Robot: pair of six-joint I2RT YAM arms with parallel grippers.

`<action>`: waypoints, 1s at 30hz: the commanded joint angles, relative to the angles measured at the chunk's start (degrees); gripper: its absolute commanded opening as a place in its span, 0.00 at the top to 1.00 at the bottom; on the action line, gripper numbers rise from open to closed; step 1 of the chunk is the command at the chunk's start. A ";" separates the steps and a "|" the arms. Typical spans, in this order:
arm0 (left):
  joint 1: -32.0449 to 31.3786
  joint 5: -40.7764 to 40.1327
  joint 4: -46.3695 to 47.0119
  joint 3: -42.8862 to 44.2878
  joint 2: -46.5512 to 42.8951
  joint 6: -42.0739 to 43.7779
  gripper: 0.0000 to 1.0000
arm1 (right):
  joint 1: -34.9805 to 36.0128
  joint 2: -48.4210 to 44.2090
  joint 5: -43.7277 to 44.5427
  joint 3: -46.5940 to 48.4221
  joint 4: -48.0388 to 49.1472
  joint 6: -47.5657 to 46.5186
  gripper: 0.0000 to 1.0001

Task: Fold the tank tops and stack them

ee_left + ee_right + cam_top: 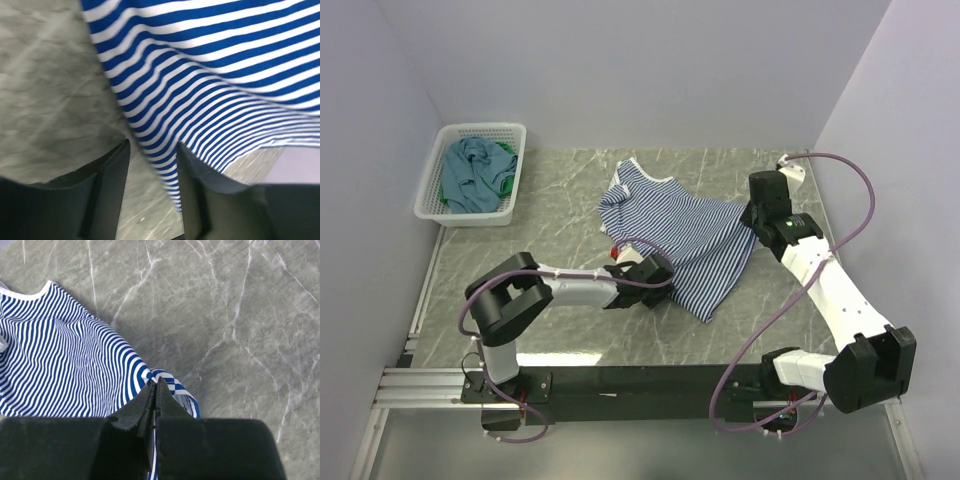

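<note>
Subject: a soft, sleeveless, navy-and-white striped tank top (675, 235). It lies spread but rumpled at the middle of the top view, with its neckline toward the upper left and its hem toward the lower right.
Handling: we judge the striped tank top light and limp, with no stiffness of its own. It should sag and crease between any two held points, and it is not fragile.
Where to take hold: we would choose the bound edges, meaning hem corners or shoulder straps. Two holds well apart would draw the edge between them straight.
Right gripper (154, 385): the fingers are pressed together on a corner of the hem at the garment's right edge. Striped cloth bunches at their tips.
Left gripper (152, 150): the jaws stand apart at the garment's lower left edge. The cloth's edge runs through the gap between them, and we see no pinch on it.
Other garments: a plain teal-blue cloth top (470, 168) and a bright green cloth top (507, 181) lie crumpled together in a white plastic lattice basket (480, 129). The basket sits at the upper left of the top view, well apart from the striped tank top.
Surface: a grey, marble-patterned table (550, 200).
Stage: we judge this to be the laying-out of the first garment. No fold is made and no stack is begun.
</note>
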 commanded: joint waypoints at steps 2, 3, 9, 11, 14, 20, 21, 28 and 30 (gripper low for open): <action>-0.63 -3.71 -11.60 3.88 6.08 -6.69 0.58 | -0.85 -1.82 -0.76 -0.34 1.39 0.45 1.00; -0.63 -4.07 -12.22 4.67 6.61 -6.61 0.62 | -0.94 -1.82 -0.94 -0.34 1.39 0.54 1.00; 4.01 -6.79 -14.06 7.04 5.40 1.72 1.00 | -1.29 -3.04 -4.18 1.68 1.04 -0.16 1.00; 5.25 -9.33 -15.03 7.23 0.05 7.77 0.99 | -1.38 -4.18 -4.89 3.78 -0.45 -0.69 1.00; 7.10 -13.72 -20.12 8.36 -11.19 15.86 0.99 | -1.47 -7.78 -7.43 7.21 -1.77 -2.18 1.00; 7.01 -16.48 -31.64 22.23 -32.03 36.05 1.00 | -1.38 -17.80 -14.99 16.35 -3.71 -3.33 1.00; 7.10 -15.59 -33.04 27.82 -33.36 38.11 1.00 | -1.38 -19.12 -16.13 17.32 -3.36 -2.63 1.00; 7.10 -11.98 -44.48 46.95 -35.74 45.33 1.00 | -1.30 -24.40 -26.95 30.05 -4.15 -0.08 1.00; 7.19 -11.72 -43.61 46.95 -36.09 45.77 1.00 | -1.38 -24.23 -28.01 31.47 -4.33 0.19 1.00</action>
